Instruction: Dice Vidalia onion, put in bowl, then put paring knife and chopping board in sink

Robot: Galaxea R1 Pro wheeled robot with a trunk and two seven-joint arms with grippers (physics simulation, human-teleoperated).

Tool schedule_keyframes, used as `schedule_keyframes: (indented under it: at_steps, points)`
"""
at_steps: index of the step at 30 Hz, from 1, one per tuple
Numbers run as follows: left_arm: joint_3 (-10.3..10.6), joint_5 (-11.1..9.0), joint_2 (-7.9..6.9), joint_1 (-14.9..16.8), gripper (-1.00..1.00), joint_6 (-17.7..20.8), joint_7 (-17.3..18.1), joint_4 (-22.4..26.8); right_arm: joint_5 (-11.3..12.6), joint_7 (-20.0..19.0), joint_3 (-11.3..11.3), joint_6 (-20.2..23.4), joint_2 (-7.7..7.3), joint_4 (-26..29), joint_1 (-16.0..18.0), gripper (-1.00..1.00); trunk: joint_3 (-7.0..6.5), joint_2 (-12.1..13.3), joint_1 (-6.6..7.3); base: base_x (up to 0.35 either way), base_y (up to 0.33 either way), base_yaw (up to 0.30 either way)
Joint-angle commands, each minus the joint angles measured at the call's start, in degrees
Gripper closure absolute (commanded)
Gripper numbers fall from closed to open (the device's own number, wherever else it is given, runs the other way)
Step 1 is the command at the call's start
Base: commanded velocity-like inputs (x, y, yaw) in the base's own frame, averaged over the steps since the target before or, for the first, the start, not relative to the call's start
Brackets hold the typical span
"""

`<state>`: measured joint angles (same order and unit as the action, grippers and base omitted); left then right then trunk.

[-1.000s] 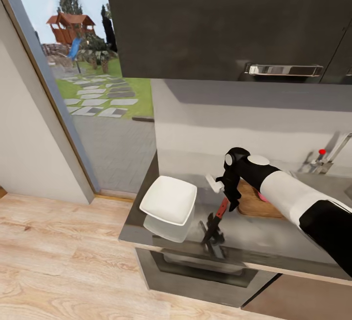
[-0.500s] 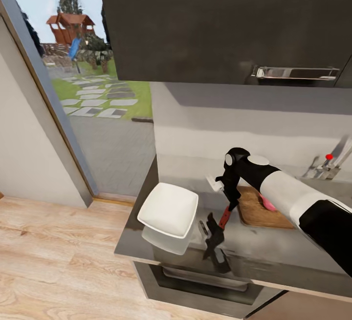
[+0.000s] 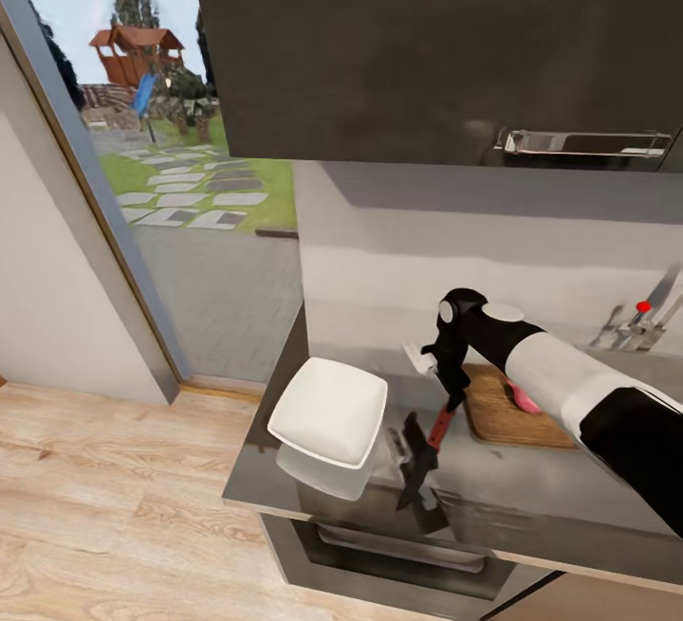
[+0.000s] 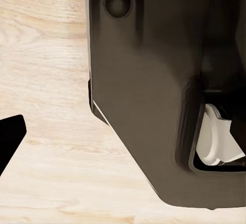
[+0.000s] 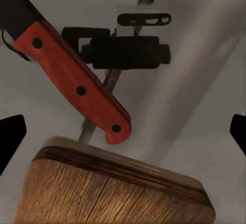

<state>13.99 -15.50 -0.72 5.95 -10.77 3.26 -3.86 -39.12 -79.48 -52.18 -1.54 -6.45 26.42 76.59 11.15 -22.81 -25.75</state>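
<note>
My right gripper (image 3: 453,403) points down at the countertop (image 3: 569,493), open, just above the paring knife (image 3: 436,431). The knife's orange-red handle (image 5: 77,88) lies between the wide-apart fingertips (image 5: 10,142) of the right gripper (image 5: 123,131), untouched. Its dark blade (image 3: 414,465) points toward the counter's front edge. The brown chopping board (image 3: 503,417) lies just right of the knife, with the pinkish Vidalia onion (image 3: 522,399) on it, half hidden by my forearm. The white bowl (image 3: 327,410) stands left of the knife. My left gripper (image 4: 123,142) hangs over the wood floor, apparently open.
The chrome tap with its red knob (image 3: 643,306) stands at the far right by the wall. A dark upper cabinet (image 3: 427,43) hangs overhead. The countertop ends just left of the bowl, beside a glass door (image 3: 190,175). The small white piece behind the gripper is part of my right wrist.
The whole view shifted slightly as the camera moved. The knife's handle now sits a little lower beneath my right gripper than before; the arm has barely moved.
</note>
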Motion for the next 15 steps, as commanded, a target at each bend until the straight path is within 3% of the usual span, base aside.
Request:
schedule_keyframes:
  at_steps: [1, 15]
  points:
    - [0.4, -0.6, 0.02, 0.1, -1.00, -0.4, 0.3, -0.3, -0.1, -0.2, -0.2, -0.2, -0.05, -0.2, 0.1, -1.00, 0.11, -0.1, -0.03, 0.001, 0.001, 0.000]
    - [0.4, -0.6, 0.02, 0.1, -1.00, -0.4, 0.3, -0.3, -0.1, 0.1, -0.2, -0.1, 0.06, -0.7, 0.1, -1.00, 0.11, -0.1, -0.03, -0.056, -0.028, 0.000]
